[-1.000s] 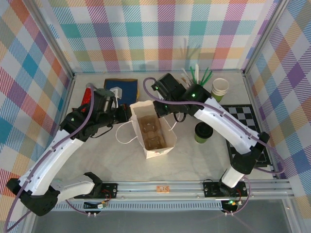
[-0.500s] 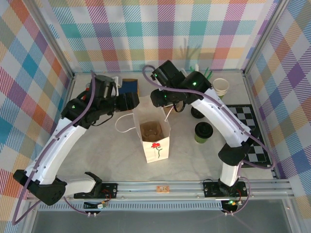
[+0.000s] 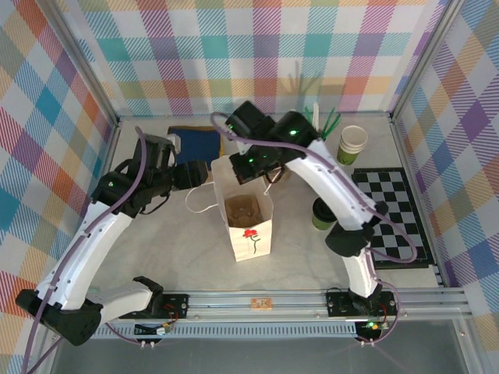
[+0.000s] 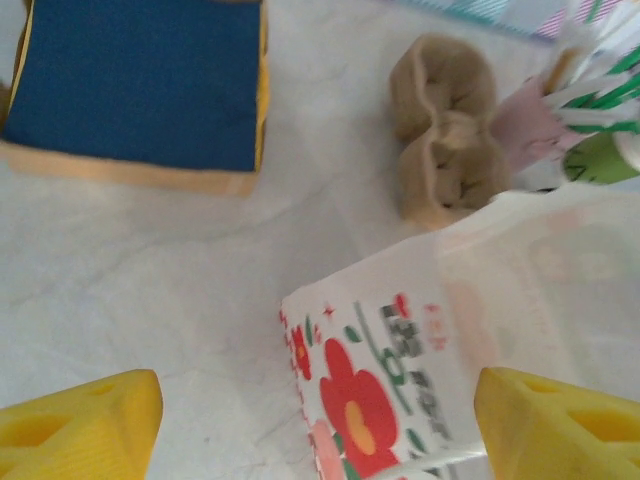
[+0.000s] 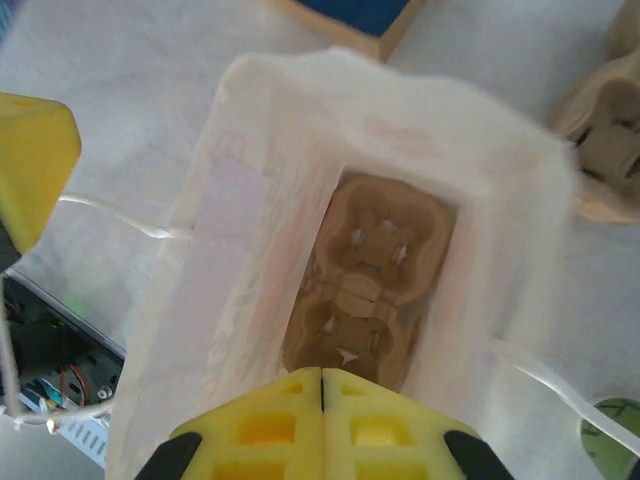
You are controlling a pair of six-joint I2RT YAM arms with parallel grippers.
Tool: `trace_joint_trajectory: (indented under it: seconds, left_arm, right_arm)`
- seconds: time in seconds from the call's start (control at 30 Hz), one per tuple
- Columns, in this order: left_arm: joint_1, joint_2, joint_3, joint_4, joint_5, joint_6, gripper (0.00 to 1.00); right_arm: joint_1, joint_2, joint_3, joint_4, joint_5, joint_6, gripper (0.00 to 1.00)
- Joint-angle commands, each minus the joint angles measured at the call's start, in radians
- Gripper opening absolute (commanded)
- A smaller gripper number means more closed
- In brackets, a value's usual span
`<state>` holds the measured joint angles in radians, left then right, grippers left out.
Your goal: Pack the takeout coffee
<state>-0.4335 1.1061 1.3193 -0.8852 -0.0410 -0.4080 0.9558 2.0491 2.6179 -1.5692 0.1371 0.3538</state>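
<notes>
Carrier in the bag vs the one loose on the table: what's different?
The bagged carrier sits at the bottom of the white paper bag, walled in; the loose carrier lies on the bare table outside it. The bagged carrier is under the shut right end effector; the loose carrier is off to its side. Shared: both brown pulp, two wells, empty.

You have one paper bag (image 3: 251, 238) at the centre of the top view. There are two cup trays (image 5: 365, 285): one in the bag, the other tray (image 4: 445, 140) beside it. You also have two lidded cups (image 3: 320, 212), one stack of cups (image 3: 352, 142), one blue pad (image 3: 201, 142) and one checkered mat (image 3: 401, 210).
</notes>
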Motion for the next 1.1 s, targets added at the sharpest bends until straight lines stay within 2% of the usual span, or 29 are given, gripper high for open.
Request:
trace_joint_trajectory:
  seconds: [0.0,0.17,0.33,0.43,0.7,0.83,1.07]
  left_arm:
    - [0.033,-0.056,-0.065,0.086,0.057,-0.043,0.81]
    - [0.039,-0.066,-0.119,0.116,0.096,-0.054,0.80]
    - [0.039,-0.072,-0.159,0.151,0.121,-0.063,0.72]
    - [0.039,-0.069,-0.186,0.173,0.135,-0.066,0.64]
    - [0.039,-0.067,-0.215,0.201,0.144,-0.075,0.51]
    - [0.040,-0.069,-0.211,0.200,0.143,-0.072,0.49]
    - [0.039,-0.087,-0.215,0.214,0.155,-0.077,0.46]
  right_arm:
    - [0.029,0.043,0.003,-0.041,-0.004,0.055,0.00]
    - [0.034,0.103,-0.021,-0.057,0.066,0.114,0.00]
    - [0.035,0.108,-0.082,-0.035,0.108,0.147,0.00]
    - [0.032,0.108,-0.124,-0.018,0.104,0.159,0.00]
    - [0.033,0.067,-0.304,0.083,0.074,0.211,0.00]
    - [0.028,0.073,-0.336,0.087,0.103,0.268,0.00]
    - [0.005,0.065,-0.411,0.163,0.061,0.272,0.00]
